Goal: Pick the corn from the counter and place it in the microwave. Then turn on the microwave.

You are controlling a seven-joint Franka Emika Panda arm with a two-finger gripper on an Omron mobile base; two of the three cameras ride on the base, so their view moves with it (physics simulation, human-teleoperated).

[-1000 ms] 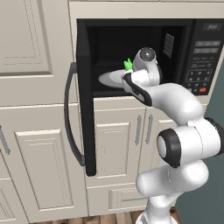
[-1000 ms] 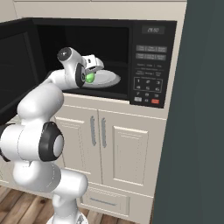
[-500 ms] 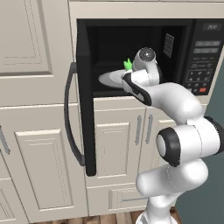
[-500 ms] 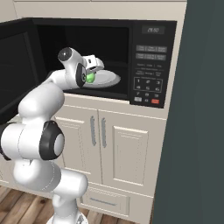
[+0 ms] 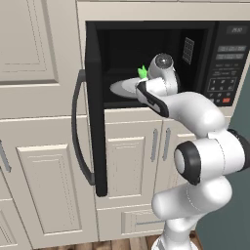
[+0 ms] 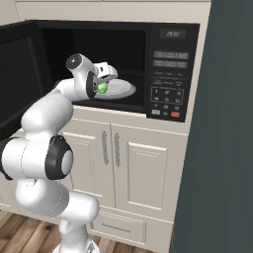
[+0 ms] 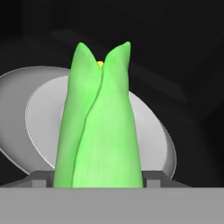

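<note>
**While nothing has moved: corn held over the plate**

Item: corn (image 7: pixel 99 127), green husk, tips pointing into the cavity. Location: inside the open microwave (image 5: pixel 229 63), above its grey plate (image 7: pixel 37 113).
Holder: gripper (image 6: pixel 102 79), jaws closed on the cob's base.
Change over the last second: none; arm and corn stand as before.
Meaning: placing looks nearly done; release, door and start button remain.

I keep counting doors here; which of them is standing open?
The microwave's black glass door with the long curved grey handle; it is swung out leftward, while the cream panelled cabinet doors below sit flush.
</note>
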